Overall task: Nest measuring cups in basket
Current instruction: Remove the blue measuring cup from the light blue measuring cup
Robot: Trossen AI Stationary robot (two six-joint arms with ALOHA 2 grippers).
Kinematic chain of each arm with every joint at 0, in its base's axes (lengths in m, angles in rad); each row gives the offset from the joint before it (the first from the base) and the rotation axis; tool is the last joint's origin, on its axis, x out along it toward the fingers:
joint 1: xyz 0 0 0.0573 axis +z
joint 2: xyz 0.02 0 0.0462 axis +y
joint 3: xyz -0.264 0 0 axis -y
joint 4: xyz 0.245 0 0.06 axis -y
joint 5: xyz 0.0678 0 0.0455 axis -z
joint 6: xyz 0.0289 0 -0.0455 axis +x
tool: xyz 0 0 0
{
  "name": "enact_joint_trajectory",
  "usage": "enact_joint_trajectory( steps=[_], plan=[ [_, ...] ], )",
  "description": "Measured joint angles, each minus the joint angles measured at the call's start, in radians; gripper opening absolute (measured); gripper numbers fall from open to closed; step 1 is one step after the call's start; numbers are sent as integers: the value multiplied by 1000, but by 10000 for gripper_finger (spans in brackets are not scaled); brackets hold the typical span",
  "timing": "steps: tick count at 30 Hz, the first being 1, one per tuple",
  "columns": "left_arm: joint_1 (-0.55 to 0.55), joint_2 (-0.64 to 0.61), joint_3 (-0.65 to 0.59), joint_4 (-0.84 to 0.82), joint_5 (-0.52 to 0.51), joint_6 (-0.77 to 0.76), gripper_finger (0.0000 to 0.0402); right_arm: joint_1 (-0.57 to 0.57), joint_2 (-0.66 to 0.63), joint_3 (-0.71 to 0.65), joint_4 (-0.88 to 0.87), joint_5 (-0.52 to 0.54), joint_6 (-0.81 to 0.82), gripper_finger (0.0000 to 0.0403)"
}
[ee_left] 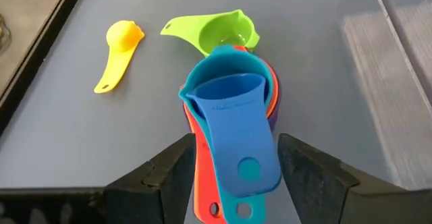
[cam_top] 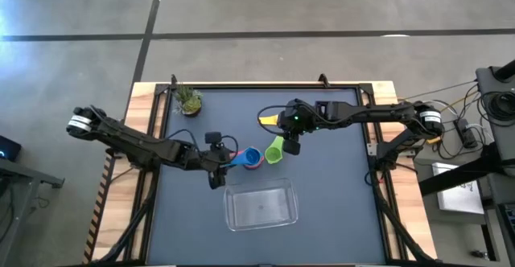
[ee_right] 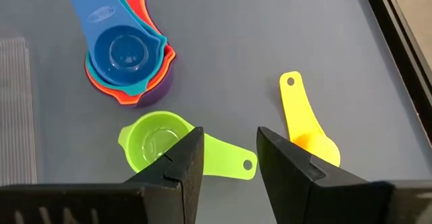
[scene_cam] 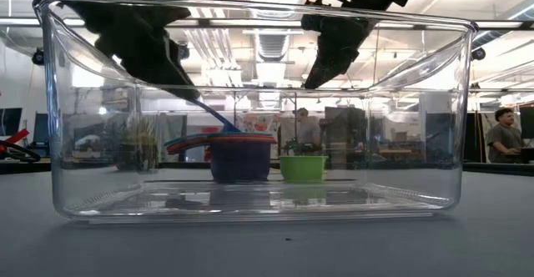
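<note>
A nested stack of cups point(cam_top: 252, 158), purple, red, orange and teal with the blue cup point(ee_right: 123, 48) on top, stands on the dark mat just beyond the clear basket point(cam_top: 232, 211). The green cup point(ee_right: 152, 140) sits upright next to the stack. The yellow cup point(ee_right: 307, 126) lies farther off, toward the far edge. My left gripper point(ee_left: 236, 177) is at the stack's handles, part open around the blue one. My right gripper point(ee_right: 229, 150) hangs open above the green cup's handle point(ee_right: 233, 160), well off the table in the low view point(scene_cam: 325, 64). My left gripper has yet to pinch the blue cup's handle point(ee_left: 239, 143), one finger point(ee_left: 172, 173) on each side of it. It comes slanting down from the table's left. The blue bowl sits in the teal cup, and its handle point(scene_cam: 219, 118) slants up toward the gripper.
A small potted plant point(cam_top: 189, 100) stands near the far left corner. A raised black frame point(cam_top: 265, 85) borders the mat. The basket point(scene_cam: 83, 143) holds nothing and lies toward the near edge. People and desks show in the room beyond the table.
</note>
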Motion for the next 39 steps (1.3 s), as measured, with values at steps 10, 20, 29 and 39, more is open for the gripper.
enact_joint_trajectory(
  steps=[10,20,29,39],
  plan=[
    [0,85,-1,34,-74,112,191,0,0,0,1,0,-2,127],
    [-1,101,-1,96,-132,170,117,0,1,0,1,0,4,123],
    [-3,101,-1,102,-129,199,5,0,1,-8,8,0,5,123],
    [-3,75,-1,111,-166,214,0,0,2,-69,62,0,-3,120]
  ],
)
